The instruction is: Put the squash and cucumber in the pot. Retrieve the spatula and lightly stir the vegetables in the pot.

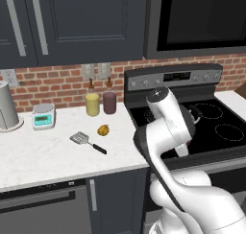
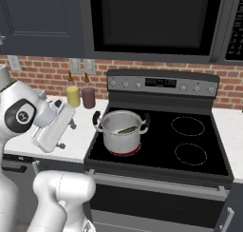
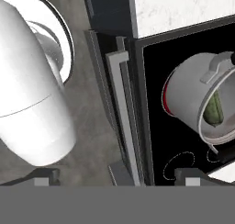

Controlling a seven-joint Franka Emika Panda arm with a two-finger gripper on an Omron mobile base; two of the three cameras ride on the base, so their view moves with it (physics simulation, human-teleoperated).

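The steel pot [image 2: 121, 140] stands on the front left burner of the stove, and the dark green cucumber [image 2: 127, 130] lies inside it. In the hand view the pot [image 3: 183, 99] is at the right with the cucumber [image 3: 213, 110] showing past its rim. The yellow-orange squash [image 1: 103, 130] sits on the white counter left of the stove. The spatula [image 1: 86, 141] lies just in front of it, head to the left. My gripper [image 3: 117, 182] is open and empty; it hangs over the stove's front edge, left of the pot and apart from it.
A yellow bottle [image 1: 92, 103] and a dark red bottle [image 1: 109, 102] stand against the brick wall. A small scale [image 1: 43, 115] and a grey canister [image 1: 7, 107] are further left. The oven door handle [image 3: 120, 103] runs below the hand. A microwave hangs above the stove.
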